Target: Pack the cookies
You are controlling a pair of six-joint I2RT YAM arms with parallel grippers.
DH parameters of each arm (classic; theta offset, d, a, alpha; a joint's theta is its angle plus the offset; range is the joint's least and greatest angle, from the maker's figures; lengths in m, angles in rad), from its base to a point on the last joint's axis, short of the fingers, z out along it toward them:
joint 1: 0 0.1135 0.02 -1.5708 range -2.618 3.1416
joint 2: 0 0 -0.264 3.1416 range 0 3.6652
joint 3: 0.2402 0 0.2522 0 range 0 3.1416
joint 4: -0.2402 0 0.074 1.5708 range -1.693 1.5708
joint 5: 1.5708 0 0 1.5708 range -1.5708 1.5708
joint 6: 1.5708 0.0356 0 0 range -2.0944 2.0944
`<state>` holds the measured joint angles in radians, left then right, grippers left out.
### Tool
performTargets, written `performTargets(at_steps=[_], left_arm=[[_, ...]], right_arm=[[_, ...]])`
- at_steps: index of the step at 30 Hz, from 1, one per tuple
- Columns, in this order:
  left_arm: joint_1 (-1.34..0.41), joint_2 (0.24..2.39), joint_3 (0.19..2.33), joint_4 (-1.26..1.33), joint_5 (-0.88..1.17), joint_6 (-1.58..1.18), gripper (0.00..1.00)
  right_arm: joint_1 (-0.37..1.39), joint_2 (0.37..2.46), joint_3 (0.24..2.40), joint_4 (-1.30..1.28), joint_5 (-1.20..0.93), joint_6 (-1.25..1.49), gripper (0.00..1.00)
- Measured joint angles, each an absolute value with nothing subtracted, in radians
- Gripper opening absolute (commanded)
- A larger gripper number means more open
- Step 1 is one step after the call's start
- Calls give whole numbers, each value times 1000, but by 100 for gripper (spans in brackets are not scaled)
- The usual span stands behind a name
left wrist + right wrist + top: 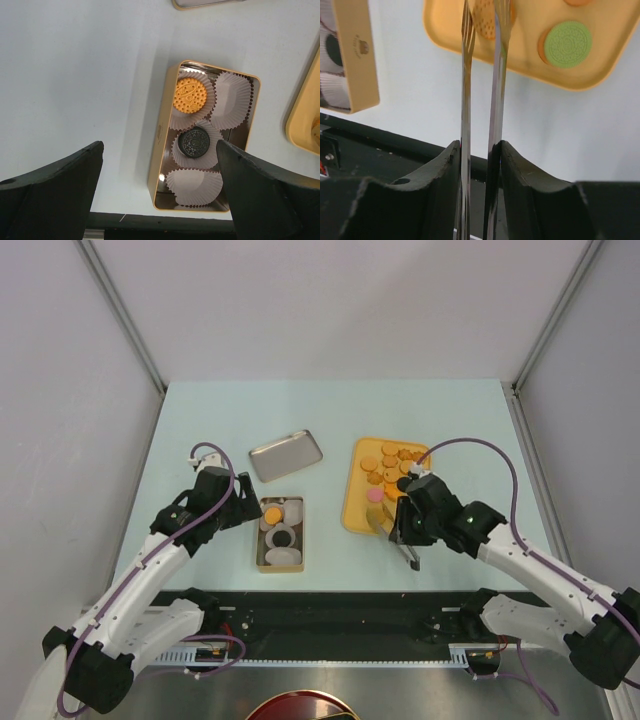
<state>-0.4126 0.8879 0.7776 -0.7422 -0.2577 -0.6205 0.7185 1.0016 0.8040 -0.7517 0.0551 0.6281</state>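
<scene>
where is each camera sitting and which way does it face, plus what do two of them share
Top external: above and behind the robot, looking down on the table; the left hand and right hand both show.
Left wrist: on the left wrist, looking down at the tin; open left fingers frame the bottom.
Right wrist: on the right wrist, looking along the tongs to the orange tray; right fingers clamp them.
Shared: both wrist views catch the tin and the orange tray.
</scene>
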Motion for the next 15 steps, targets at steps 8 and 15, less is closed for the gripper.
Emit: performTargets(at_steps=[8,15], left_arm=[[-413,888,778,-743,-258,-620,100],[-413,888,778,-743,-258,-620,100]], right_arm=[[760,996,928,-762,68,628,35],[788,1011,966,-758,78,627,35]])
